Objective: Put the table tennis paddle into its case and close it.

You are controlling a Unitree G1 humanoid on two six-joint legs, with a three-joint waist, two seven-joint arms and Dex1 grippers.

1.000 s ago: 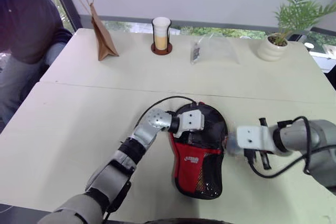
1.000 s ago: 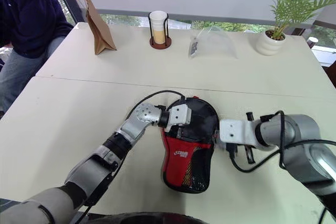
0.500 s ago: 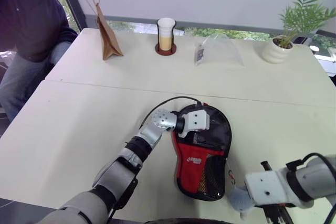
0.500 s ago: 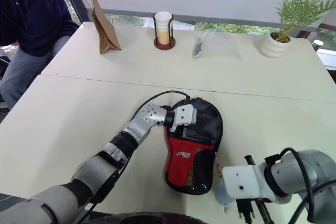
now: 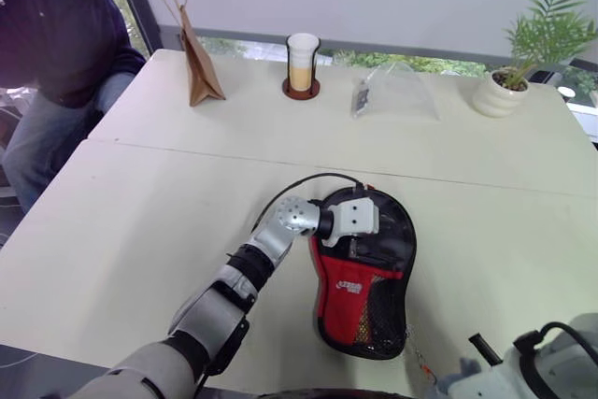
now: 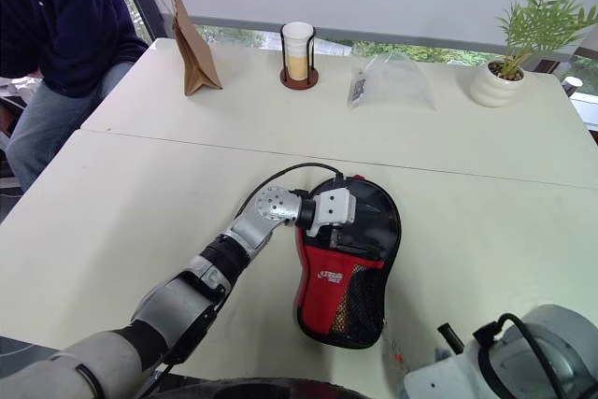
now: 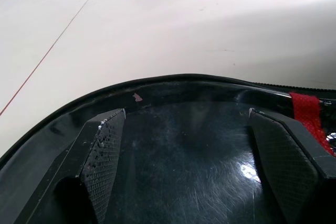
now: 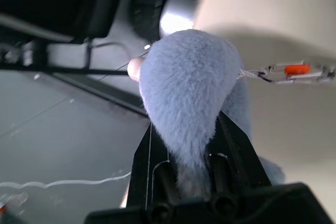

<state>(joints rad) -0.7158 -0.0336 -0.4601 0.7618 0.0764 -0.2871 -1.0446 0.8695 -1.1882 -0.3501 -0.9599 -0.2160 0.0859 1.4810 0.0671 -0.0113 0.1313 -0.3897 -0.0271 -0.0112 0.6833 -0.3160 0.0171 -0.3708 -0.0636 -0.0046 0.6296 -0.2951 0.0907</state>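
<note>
The black case (image 5: 364, 282) with its red panel and mesh pocket lies flat near the table's front edge. My left gripper (image 5: 358, 223) rests open on the case's rounded upper part, with its fingers (image 7: 102, 166) spread wide over the glossy black surface. My right gripper (image 8: 191, 142) is shut on the grey fuzzy charm (image 8: 184, 87), low at the near right, below the case's lower right corner. The charm's thin chain (image 5: 419, 360) with an orange clip (image 8: 294, 70) runs back toward the case. The table tennis paddle is hidden.
Along the table's far side stand a brown paper bag (image 5: 198, 72), a cup in a holder (image 5: 302, 61), a clear plastic bag (image 5: 392, 95) and a potted plant (image 5: 514, 81). A person (image 5: 56, 35) sits at the far left corner.
My right arm has pulled back from beside the case's right edge to the near table edge, keeping the charm in its grip. The left gripper has stayed on the case.
</note>
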